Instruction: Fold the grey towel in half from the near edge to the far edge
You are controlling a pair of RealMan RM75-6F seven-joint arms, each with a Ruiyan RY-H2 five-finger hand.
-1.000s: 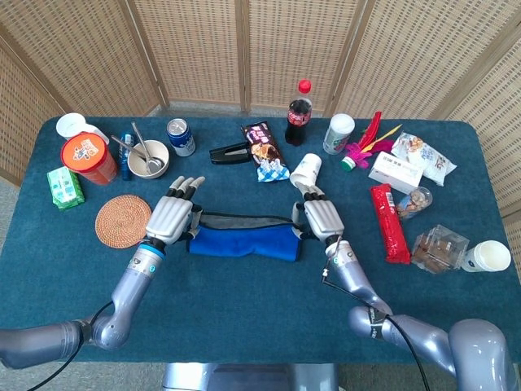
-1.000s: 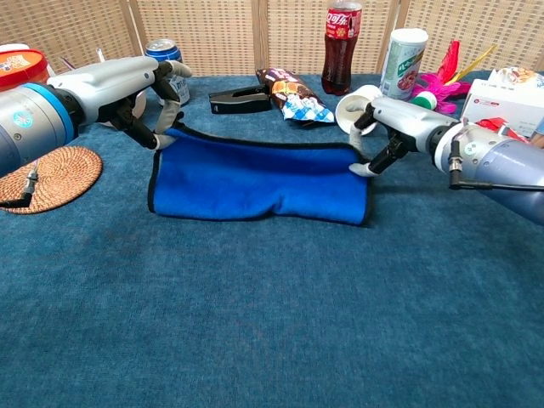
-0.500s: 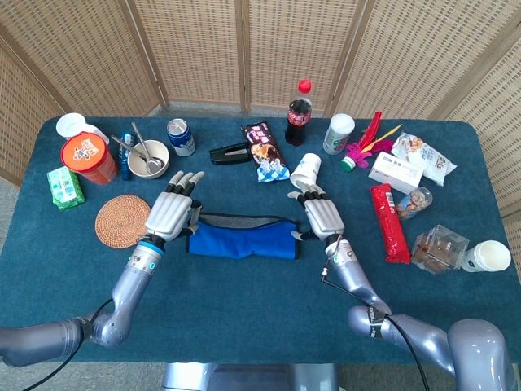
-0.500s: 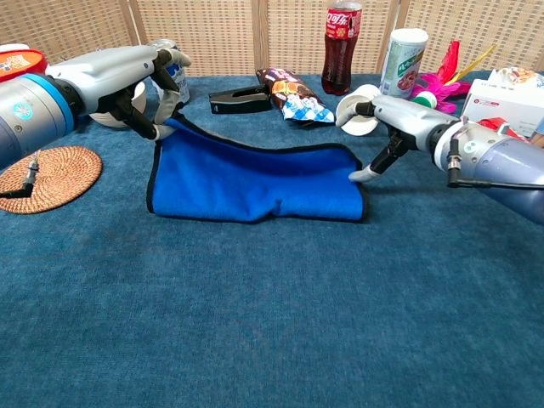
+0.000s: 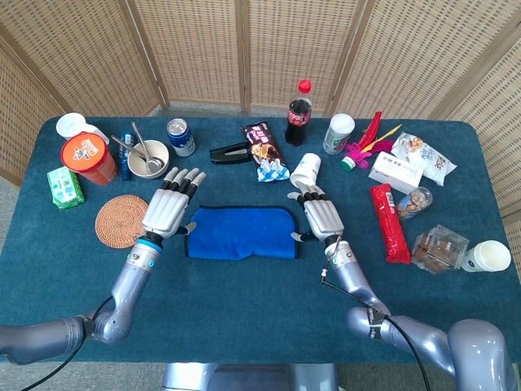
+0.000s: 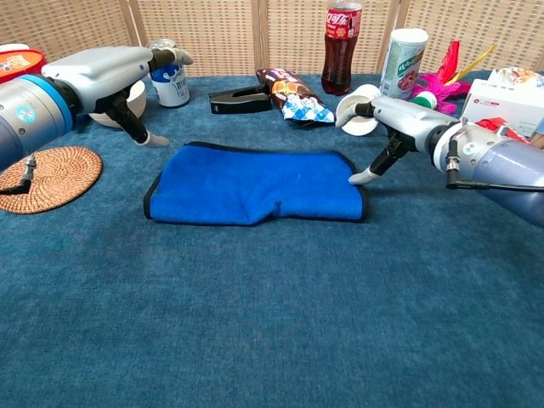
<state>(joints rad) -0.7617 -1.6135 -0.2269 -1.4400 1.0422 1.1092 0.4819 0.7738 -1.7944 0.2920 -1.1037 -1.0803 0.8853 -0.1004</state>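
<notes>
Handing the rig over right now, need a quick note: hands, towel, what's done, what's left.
Left hand: open, holding nothing, raised clear of the towel's far left corner.
Right hand: open, fingers spread; a fingertip sits at the towel's far right corner, and contact cannot be confirmed.
Towel: lies flat on the dark blue tablecloth between the hands, folded in half, blue side showing, the edges meeting at the far side.
Done: the fold from near edge to far edge looks complete.
Left: draw both hands back. The near fold has a small dip in the middle, so smooth it if needed.
</notes>
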